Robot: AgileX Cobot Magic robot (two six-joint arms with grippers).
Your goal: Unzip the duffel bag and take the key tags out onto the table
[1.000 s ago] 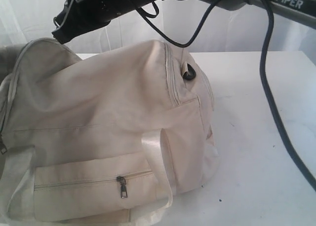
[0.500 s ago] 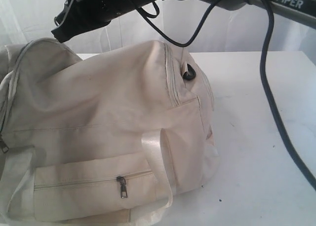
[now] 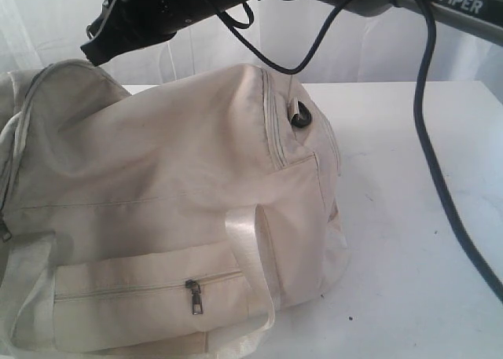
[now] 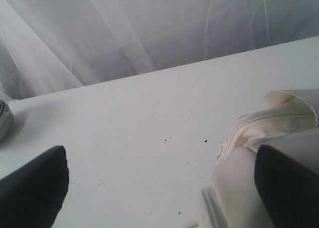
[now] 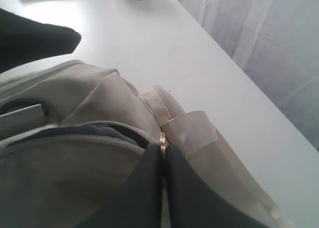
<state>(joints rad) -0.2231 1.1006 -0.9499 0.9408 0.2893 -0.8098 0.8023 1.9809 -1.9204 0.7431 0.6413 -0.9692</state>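
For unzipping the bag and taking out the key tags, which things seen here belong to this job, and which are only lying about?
Job: duffel bag; zipper pull, pinched by the right gripper; table; left gripper, open. Key tags not visible.
Lying about: grey round object; black cable; white curtain.

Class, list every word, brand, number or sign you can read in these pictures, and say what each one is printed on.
"PiPER": white letters on the grey arm link, upper right of the exterior view.
On the duffel bag and the table: no text shows.
On the main zip pull, pinched in the right hand: no marking can be read.
Both wrist views: no text.
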